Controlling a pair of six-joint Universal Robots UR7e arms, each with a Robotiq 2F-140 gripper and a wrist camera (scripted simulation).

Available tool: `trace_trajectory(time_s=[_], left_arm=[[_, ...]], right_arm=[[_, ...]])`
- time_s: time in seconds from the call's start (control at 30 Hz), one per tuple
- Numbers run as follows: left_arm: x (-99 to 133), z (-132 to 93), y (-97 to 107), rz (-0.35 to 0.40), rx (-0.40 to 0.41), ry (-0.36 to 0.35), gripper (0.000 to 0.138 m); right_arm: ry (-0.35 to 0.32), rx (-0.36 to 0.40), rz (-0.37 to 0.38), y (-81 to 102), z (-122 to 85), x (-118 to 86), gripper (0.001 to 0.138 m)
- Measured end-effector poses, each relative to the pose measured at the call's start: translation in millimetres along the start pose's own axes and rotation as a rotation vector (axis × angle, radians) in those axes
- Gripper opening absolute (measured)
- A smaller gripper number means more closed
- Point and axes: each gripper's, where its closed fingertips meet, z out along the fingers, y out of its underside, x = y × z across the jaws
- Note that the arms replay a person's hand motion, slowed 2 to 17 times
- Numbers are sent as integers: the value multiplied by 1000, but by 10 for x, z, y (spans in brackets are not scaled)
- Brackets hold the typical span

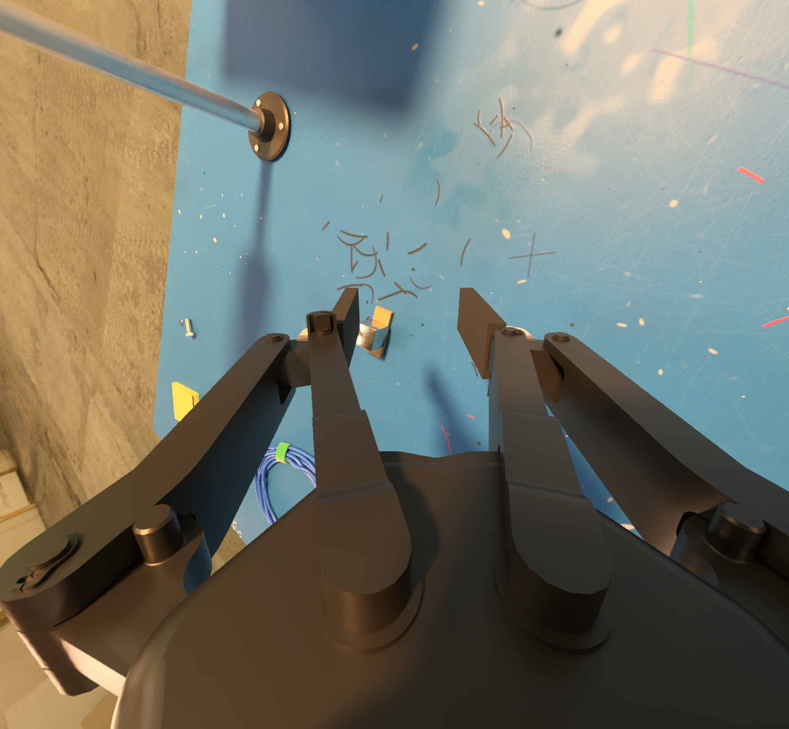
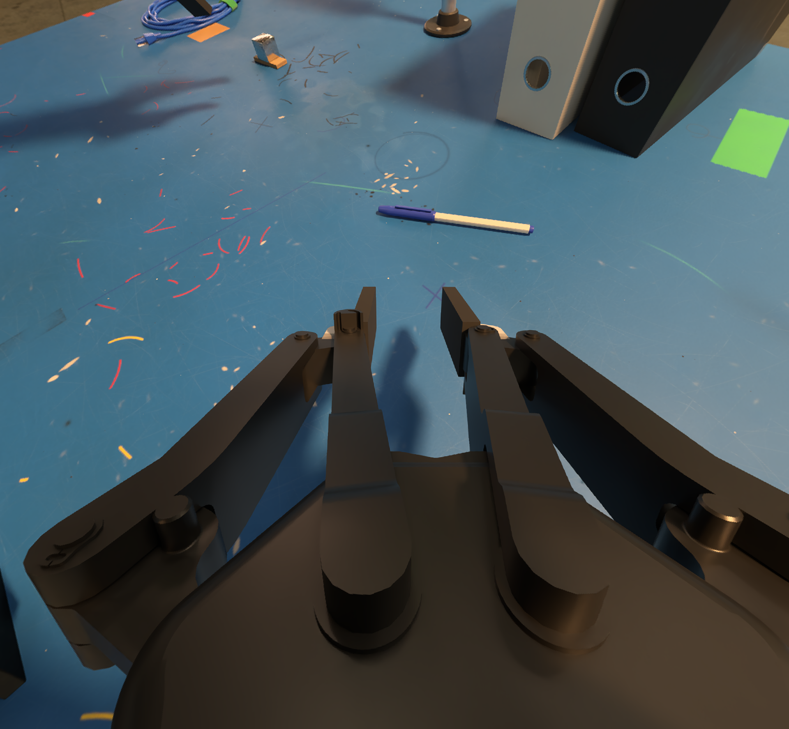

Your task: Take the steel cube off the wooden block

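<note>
Risk as I see it: my left end effector hangs spread above the desk, steel cube on the wooden block beside one finger — a misaligned descent could knock both over.

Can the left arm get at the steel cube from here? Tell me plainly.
Probably yes. The left end effector is open above the table, and the steel cube sits uncovered on the wooden block beside its fingertips.
</note>
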Motion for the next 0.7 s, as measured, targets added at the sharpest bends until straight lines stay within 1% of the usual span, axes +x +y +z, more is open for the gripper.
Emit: trace_trajectory(time_s=[0.13, 0.3, 0.43, 0.53, 0.7], left_arm=[[-63, 89, 52, 32, -30, 0, 56], [-134, 213, 147, 47, -90, 6, 55], [-172, 309, 192, 21, -123, 27, 55], [-191, 379, 201, -11, -132, 48, 57], [-197, 497, 238, -69, -157, 88, 65]], right_arm=[[0, 3, 0, 2, -6, 5, 41], [1, 7, 2, 2, -14, 16, 41], [3, 10, 6, -1, -20, 28, 41], [3, 13, 9, -5, -24, 32, 41], [1, 18, 12, -13, -28, 32, 40]])
